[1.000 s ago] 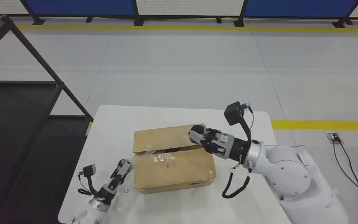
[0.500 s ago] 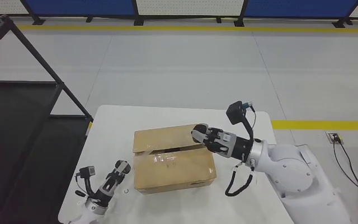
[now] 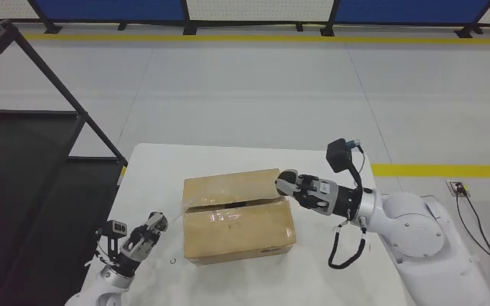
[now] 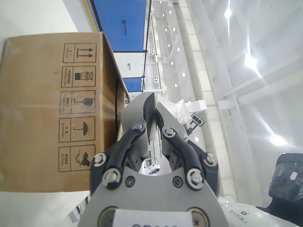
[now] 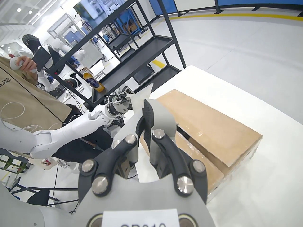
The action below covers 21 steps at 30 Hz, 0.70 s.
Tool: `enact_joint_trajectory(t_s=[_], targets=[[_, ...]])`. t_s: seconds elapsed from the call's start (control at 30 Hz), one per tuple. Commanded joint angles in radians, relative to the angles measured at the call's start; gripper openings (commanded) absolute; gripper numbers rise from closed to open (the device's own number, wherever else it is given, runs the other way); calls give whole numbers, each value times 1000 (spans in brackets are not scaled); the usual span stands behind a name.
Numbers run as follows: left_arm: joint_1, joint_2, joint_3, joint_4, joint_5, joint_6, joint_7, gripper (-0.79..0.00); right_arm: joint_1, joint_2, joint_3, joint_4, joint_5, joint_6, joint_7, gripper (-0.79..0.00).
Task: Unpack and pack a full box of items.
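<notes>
**Top view:** A cardboard box [image 3: 238, 222] sits on the white table [image 3: 153, 164] with both top flaps down and a dark seam between them. The right claw [image 3: 285, 183] is at the box's right end by the far corner, its fingers pressed together; whether it touches the cardboard cannot be told. The left claw [image 3: 151, 228] hangs off the box's left end, clear of it and low over the table. Its fingers are drawn close. A small ring [image 3: 174, 262] lies on the table between this claw and the box's near corner. A black rack [image 3: 53, 145] stands beyond the table, on the left claw's side.

**Left wrist view:** The left claw [image 4: 155, 98] is closed, with only a sliver between the pads and the end of a clear tape strip in it. The box [image 4: 59, 109] stands just past the fingertips, its symbol-printed end facing the claw, not touching.

**Right wrist view:** The right claw [image 5: 146, 100] is closed, with a strip of clear tape held at its fingertips. The box [image 5: 208, 128] lies just beside the fingers. The left claw [image 5: 121, 102] is farther ahead, past the box. The rack [image 5: 142, 55] behind carries a yellow bottle [image 5: 93, 81].
</notes>
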Motion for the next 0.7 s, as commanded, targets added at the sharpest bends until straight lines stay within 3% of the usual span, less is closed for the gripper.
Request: enact_joint_trajectory(t_s=[0.0,0.2,0.67], targets=[[0,0,0,0,2,-1,1,-785,0,0,0,0,0,0,0,-785],[0,0,0,0,2,-1,1,-785,-6,0,1,2,-2,7,-11,-785],[32,13,-48,-94,-311,485,-50,-785,-9,9,12,68,63,26,59,-785]])
